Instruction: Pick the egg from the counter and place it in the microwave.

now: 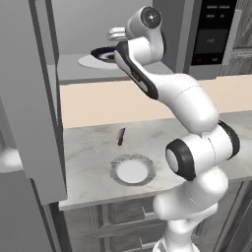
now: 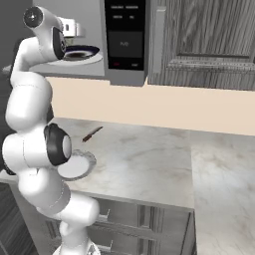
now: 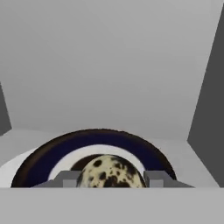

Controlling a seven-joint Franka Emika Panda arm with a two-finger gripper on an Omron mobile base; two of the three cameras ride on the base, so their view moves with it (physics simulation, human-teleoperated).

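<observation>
The arm is reaching right up into the microwave (image 1: 44, 98) now, door hanging wide, wrist well inside the grey cavity. In the hand view the gripper (image 3: 111, 179) has the egg (image 3: 110, 173) pinched between its two tips, a speckled tan oval sitting snug with a finger on either side. It is poised directly above the dark bowl (image 3: 94, 146), which rests on the white turntable disc (image 1: 91, 62).

So the carry looks done and the drop-off is the job in hand. The egg seems to hang just over the bowl's middle, though from this low angle I can't really tell how much air is left beneath it. The sensible thing is to ease down slowly until it is near the bowl's floor, then part the fingers gently so it settles rather than rolls. Keep it centred; a release near the rim could tip it out onto the disc.

Down on the counter (image 2: 149, 159) the white scalloped plate (image 1: 132, 170) and the reddish-brown utensil (image 1: 120, 136) lie apart, well out of the way.
</observation>
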